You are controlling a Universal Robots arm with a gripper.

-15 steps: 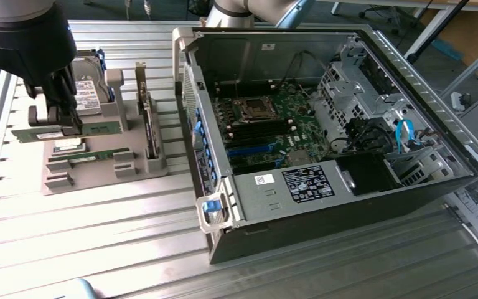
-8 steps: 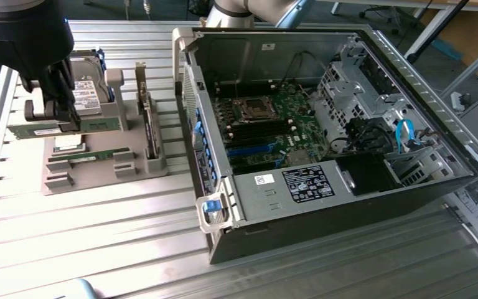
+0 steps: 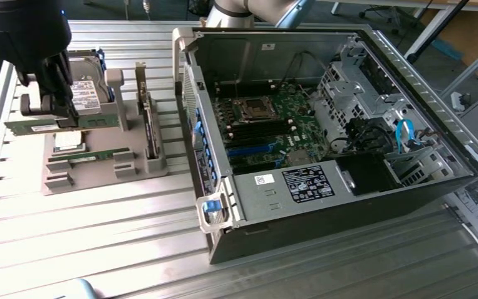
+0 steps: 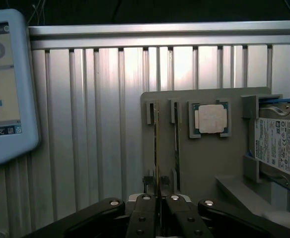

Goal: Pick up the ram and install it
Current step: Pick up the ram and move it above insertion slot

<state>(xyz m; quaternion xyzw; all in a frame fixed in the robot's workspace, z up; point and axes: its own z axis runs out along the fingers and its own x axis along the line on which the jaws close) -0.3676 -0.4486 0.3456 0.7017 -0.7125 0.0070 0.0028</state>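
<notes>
1. Step in hand: pick-up looks done, install not yet. The hand (image 4: 159, 199) is clamped tight on the ram (image 3: 35, 128), seen edge-on between the fingers.
2. Exterior view: ram at 9 o'clock, level, seemingly raised off the gray holder (image 3: 98, 174). A second stick (image 3: 94, 154) sits in the holder.
3. Open computer case (image 3: 372, 37) is at 3 o'clock of the holder, well apart from the ram. The memory slots (image 3: 260, 132) are at 6 o'clock of the processor socket (image 3: 254, 109).
4. Judgement: install calls for a steady grip, the stick square to a free slot, and a straight press.
</notes>
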